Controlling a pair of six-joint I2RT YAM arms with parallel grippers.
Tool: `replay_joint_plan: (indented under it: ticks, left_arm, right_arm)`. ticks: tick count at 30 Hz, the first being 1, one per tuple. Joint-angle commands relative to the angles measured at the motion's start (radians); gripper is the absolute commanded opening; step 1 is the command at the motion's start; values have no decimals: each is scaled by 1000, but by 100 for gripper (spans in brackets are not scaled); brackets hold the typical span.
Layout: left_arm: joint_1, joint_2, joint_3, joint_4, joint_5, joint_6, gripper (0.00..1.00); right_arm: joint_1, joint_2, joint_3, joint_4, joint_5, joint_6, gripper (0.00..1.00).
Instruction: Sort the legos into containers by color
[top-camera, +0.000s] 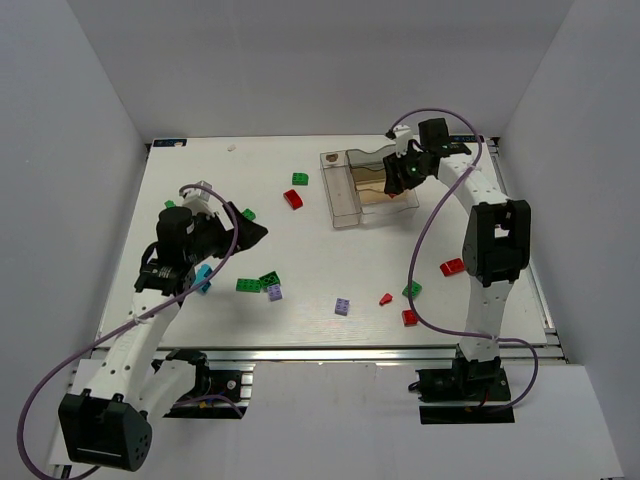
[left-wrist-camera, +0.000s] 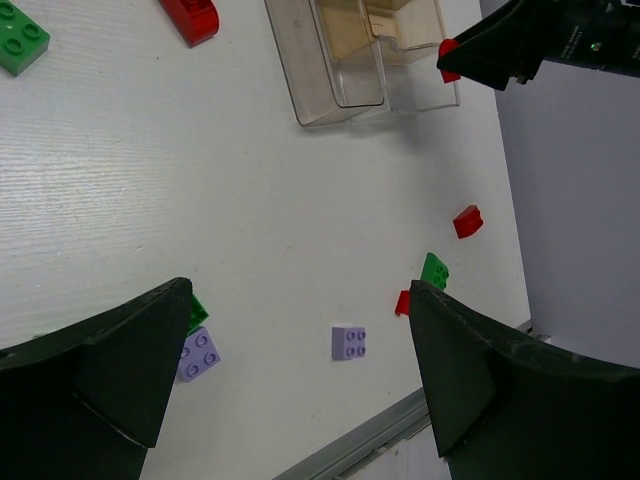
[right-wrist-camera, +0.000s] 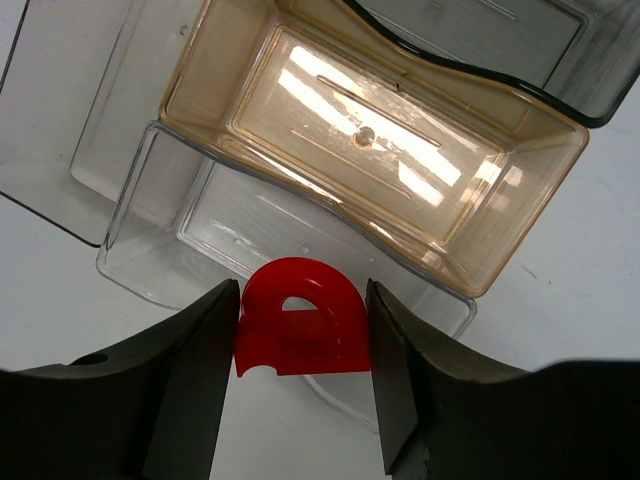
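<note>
we see right gripper (right-wrist-camera: 302, 305) clamped on red lego (right-wrist-camera: 300, 340), lower centre of frame, over clear edge of containers (right-wrist-camera: 505, 215). left gripper (left-wrist-camera: 298, 290) spread wide, empty, above table (left-wrist-camera: 150, 180); lilac lego (left-wrist-camera: 348, 342) lower centre.

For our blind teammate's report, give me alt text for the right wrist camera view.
The right hand grips a red lego between its dark fingers, held over the containers. Beneath it are an empty tan-tinted compartment and clear compartments, also empty where visible, on a white table.
</note>
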Motion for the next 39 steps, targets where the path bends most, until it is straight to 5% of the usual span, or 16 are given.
replay_joint_plan:
  ticks: [1,5,11,16,21,25,28,39]
  left_arm:
    - [-9,-28,14,19,-13,-27,98]
    - [-9,21,33,40,-47,-45,98]
    - [-9,193,151,-6,-214,-30,94]
    - [-19,436,307,-46,-260,-15,81]
    - [-85,731,543,-168,-332,-13,53]
    - [-145,903,718,-257,-442,-13,67]
    - [-200,995,851,-328,-537,-1,80]
    - [-314,1311,1175,-440,-742,-41,85]
  right_arm:
    - [-4,-13,9,-13,16,11,53]
    - [-4,-12,7,-21,15,8,68]
    - [-9,-32,12,-24,13,17,71]
    - [-15,-104,-8,-32,15,27,61]
    - [-44,-248,-128,-3,-11,27,40]
    - [-62,-341,-243,19,-39,34,43]
    - [-72,-400,-321,42,-42,42,63]
    - [-108,-504,-459,74,-45,45,69]
